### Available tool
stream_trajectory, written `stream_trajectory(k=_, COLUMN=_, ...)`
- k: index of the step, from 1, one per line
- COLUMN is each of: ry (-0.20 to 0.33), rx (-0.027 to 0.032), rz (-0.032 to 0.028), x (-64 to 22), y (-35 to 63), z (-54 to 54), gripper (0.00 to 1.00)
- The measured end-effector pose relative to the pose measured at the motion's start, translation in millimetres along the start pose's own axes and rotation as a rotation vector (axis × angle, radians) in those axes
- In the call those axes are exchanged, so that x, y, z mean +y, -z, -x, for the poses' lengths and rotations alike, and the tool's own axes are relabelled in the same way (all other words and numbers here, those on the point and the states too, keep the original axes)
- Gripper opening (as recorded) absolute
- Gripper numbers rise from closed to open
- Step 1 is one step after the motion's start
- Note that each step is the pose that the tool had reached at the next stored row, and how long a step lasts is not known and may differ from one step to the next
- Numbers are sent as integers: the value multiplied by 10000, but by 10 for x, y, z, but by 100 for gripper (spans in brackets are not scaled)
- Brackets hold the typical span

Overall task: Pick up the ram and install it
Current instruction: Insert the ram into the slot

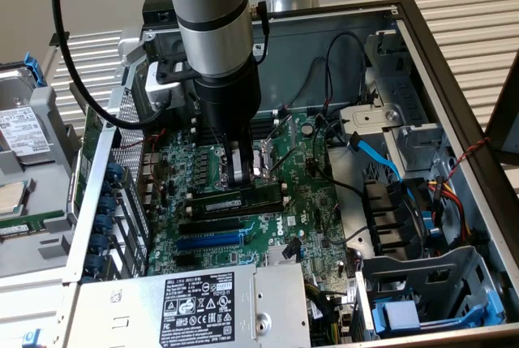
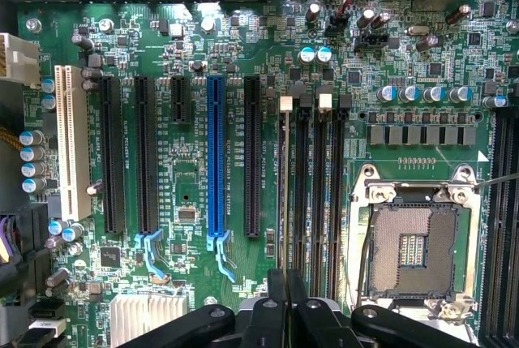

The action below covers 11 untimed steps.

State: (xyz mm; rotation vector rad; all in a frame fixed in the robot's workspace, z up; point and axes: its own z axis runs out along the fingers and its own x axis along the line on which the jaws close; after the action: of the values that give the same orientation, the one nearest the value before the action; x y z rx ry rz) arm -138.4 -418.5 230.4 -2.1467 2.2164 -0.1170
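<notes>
With my gripper (image 2: 284, 291) pressed together above the ram (image 1: 220, 202), just beside the CPU socket (image 2: 413, 251), I fear off-centre pressure could leave one end unlatched.

The exterior camera is looking down from high and off to one side into the open computer case (image 1: 316, 32), taking in the arm (image 1: 212, 32). The wrist camera is facing straight down, close over the motherboard (image 2: 186, 178), past the gripper (image 2: 285, 311). Both are showing the blue slot (image 2: 215, 153) and the processor socket (image 2: 413, 247).
</notes>
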Motion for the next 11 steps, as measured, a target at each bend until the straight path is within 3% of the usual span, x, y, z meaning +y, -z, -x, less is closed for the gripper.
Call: stream_trajectory(k=11, ry=2, rx=0, rz=-4, x=1, y=0, z=0, gripper=12)
